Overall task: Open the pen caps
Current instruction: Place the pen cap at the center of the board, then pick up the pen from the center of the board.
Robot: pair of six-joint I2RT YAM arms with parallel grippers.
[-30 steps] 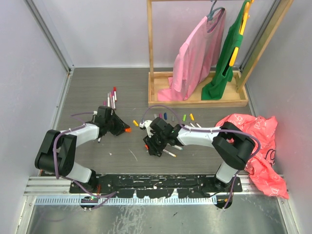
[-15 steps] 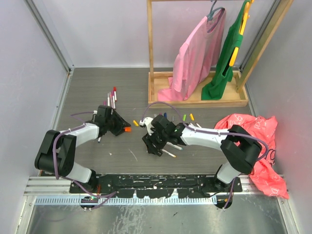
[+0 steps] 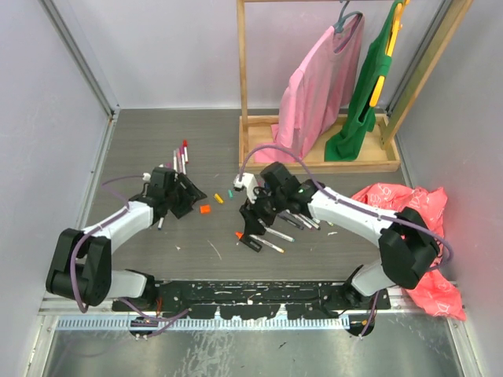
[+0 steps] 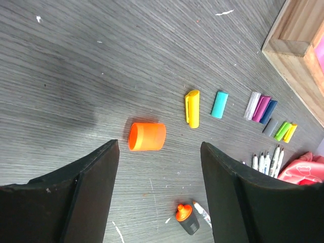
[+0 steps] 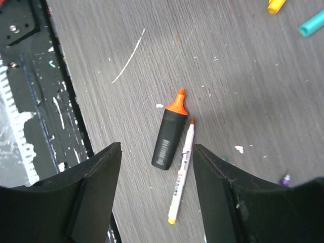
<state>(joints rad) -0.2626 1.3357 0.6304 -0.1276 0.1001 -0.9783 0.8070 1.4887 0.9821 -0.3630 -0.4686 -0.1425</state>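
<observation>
The left arm reached low from its base toward the middle of the bench (image 3: 141, 141), passing a bunch of capped pens (image 3: 180, 157) lying further back. Its left end effector (image 4: 159, 152) stood wide apart and gripped nothing. An orange pen cap (image 4: 147, 136) lay on its side on the bench, in line with the gap. Further right lay a yellow cap (image 4: 192, 108), a teal cap (image 4: 219, 104) and a short row of small caps (image 4: 262, 108).

The right arm stretched leftward across the bench with its wrist bent down. Its right end effector (image 5: 156, 149) was likewise spread and empty above the uncapped orange-and-black marker (image 5: 169, 134), which lay flat just beside a thin white pen (image 5: 181, 172). More pens (image 3: 302, 221) were partly hidden under that arm.
</observation>
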